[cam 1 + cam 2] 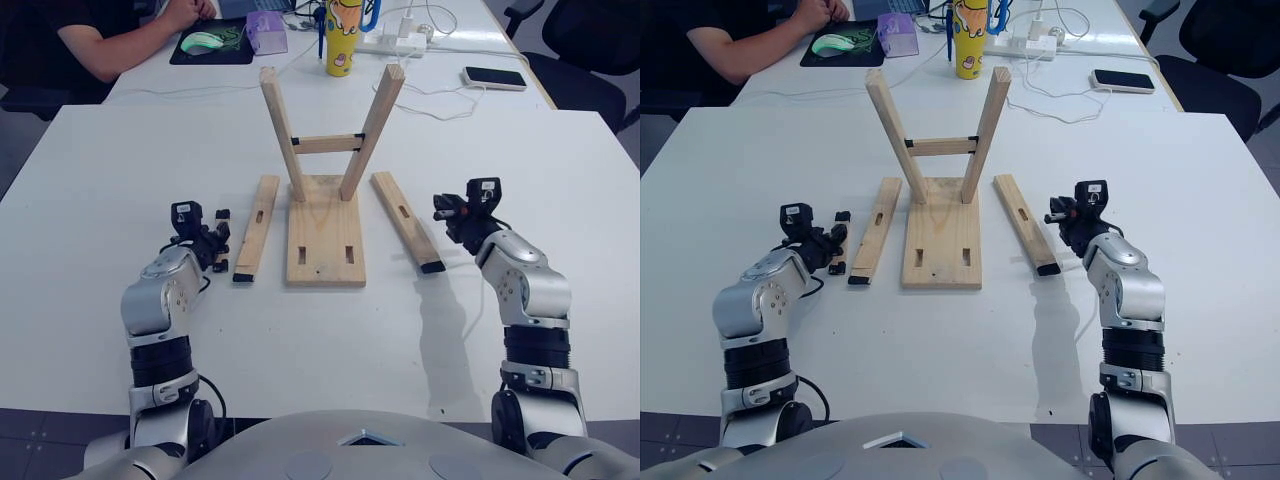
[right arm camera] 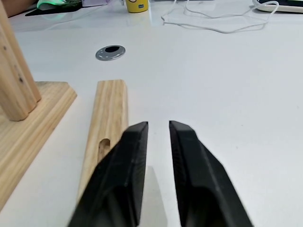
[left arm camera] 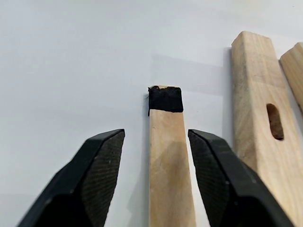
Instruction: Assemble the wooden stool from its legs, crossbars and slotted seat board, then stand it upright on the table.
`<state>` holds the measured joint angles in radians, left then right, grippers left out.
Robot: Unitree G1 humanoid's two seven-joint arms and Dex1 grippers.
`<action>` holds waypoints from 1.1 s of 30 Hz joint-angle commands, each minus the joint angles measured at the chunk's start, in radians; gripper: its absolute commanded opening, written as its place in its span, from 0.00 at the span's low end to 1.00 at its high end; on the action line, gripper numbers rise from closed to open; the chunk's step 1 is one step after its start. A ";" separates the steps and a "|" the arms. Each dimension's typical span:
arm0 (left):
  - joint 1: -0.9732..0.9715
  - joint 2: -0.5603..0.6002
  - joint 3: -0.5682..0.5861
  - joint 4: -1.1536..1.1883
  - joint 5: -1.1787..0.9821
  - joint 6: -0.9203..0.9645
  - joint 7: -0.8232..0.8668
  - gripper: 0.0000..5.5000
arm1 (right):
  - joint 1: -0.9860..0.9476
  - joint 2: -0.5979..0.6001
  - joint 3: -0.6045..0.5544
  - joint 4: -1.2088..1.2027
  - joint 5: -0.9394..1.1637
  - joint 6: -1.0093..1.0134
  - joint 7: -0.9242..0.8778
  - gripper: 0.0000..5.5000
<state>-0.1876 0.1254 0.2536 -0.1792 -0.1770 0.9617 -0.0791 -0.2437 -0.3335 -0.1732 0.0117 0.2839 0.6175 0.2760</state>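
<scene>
Left gripper (image 3: 156,135) about half open; black-tipped crossbar (image 3: 168,161) lies between its fingers, gaps both sides. Right gripper (image 2: 158,126) slightly parted, empty; slotted leg (image 2: 110,109) just beside one finger.

My left claw (image 3: 156,137) is showing matt black plastic fingers (image 3: 102,175), their inner faces finely ribbed. The crossbar (image 3: 169,161) is looking like pale bare wood with a light grain, and its end is wearing a dull black covering with a ragged edge. The seat board (image 1: 325,250) and the loose legs (image 1: 257,227) are reading as the same unvarnished, matt timber. The worktop (image 1: 520,170) is looking white and smooth, giving off a soft sheen. A round metal grommet (image 2: 111,52) is gleaming in it. My right claw (image 2: 158,125) is showing the same matt black plastic.
</scene>
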 commanded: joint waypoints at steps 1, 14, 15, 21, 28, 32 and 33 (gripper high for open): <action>0.009 -0.004 0.001 0.014 -0.015 0.012 0.004 0.46 | -0.012 0.005 0.003 0.001 -0.007 -0.012 -0.004 0.28; 0.046 0.040 -0.078 0.037 0.001 0.052 -0.019 0.46 | -0.017 0.030 0.017 -0.020 0.001 0.003 -0.008 0.28; 0.047 0.044 -0.075 0.042 0.000 0.052 -0.018 0.46 | -0.016 0.032 0.018 -0.025 0.001 0.005 -0.010 0.28; 0.051 0.086 -0.082 0.075 -0.001 0.038 -0.044 0.34 | -0.016 0.044 0.011 -0.056 0.010 0.014 -0.021 0.29; 0.070 0.178 -0.144 0.168 0.015 -0.001 -0.128 0.24 | -0.010 0.071 -0.027 -0.110 0.030 0.016 -0.072 0.29; 0.091 0.194 -0.145 0.182 0.012 -0.095 -0.154 0.24 | -0.002 0.081 -0.042 -0.151 0.060 -0.013 -0.053 0.29; 0.097 0.195 -0.143 0.174 0.024 -0.168 -0.151 0.24 | 0.000 0.086 -0.043 -0.186 0.099 -0.024 -0.014 0.29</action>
<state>-0.1601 0.3126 0.1239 -0.0552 -0.1845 0.8499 -0.2325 -0.2456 -0.2614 -0.2011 -0.1063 0.3225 0.6182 0.2127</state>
